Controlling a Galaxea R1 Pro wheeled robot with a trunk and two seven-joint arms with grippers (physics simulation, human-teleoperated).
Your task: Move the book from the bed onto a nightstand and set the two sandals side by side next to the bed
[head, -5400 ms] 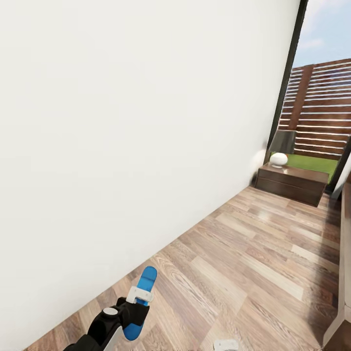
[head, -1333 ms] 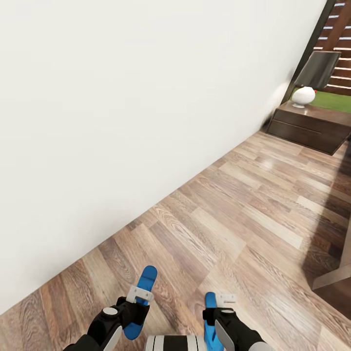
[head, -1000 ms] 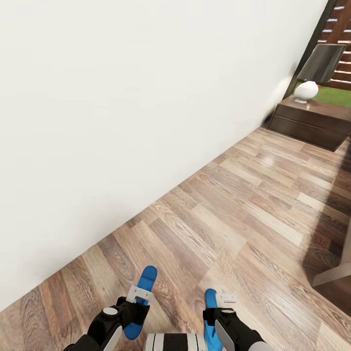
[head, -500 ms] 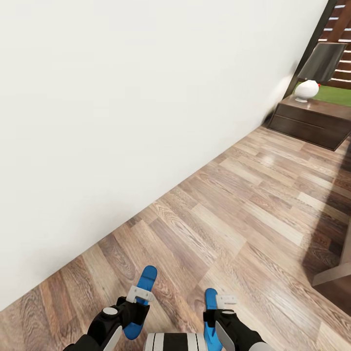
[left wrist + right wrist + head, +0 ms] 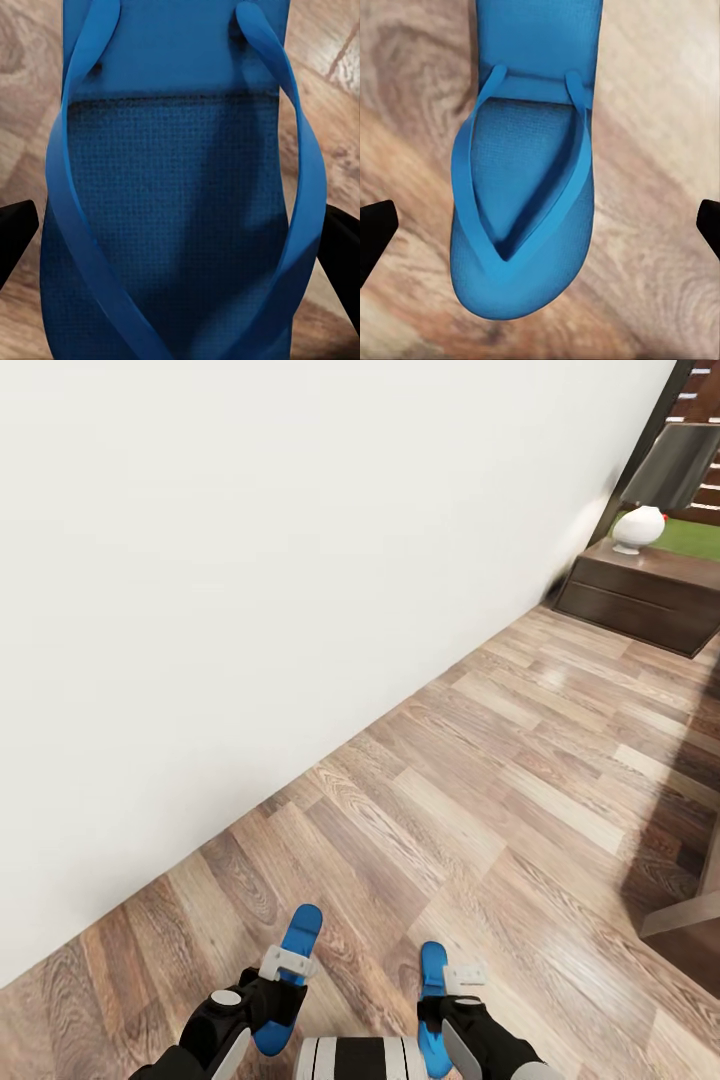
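Note:
My left gripper (image 5: pixel 285 970) is shut across one blue sandal (image 5: pixel 302 928), whose tip sticks out ahead of it above the wood floor. In the left wrist view that sandal (image 5: pixel 180 187) spans the whole gap between the black fingers (image 5: pixel 15 240). The other blue sandal (image 5: pixel 432 965) lies just ahead of my right gripper (image 5: pixel 455 985). In the right wrist view it (image 5: pixel 529 195) sits over the planks, with a wide gap to each finger (image 5: pixel 375 232), so this gripper is open. A dark-brown nightstand (image 5: pixel 640 595) stands far right by the wall. The book is out of view.
A white wall (image 5: pixel 250 610) runs along the left, close to my left arm. A white lamp (image 5: pixel 640 530) with a dark shade stands on the nightstand. A corner of the bed (image 5: pixel 695 915) juts in at the right edge. Wood floor stretches ahead.
The whole picture has shifted, with the nightstand and lamp further right, so the camera moved. Both grippers keep their places. A little more of the right sandal shows ahead of the right gripper.

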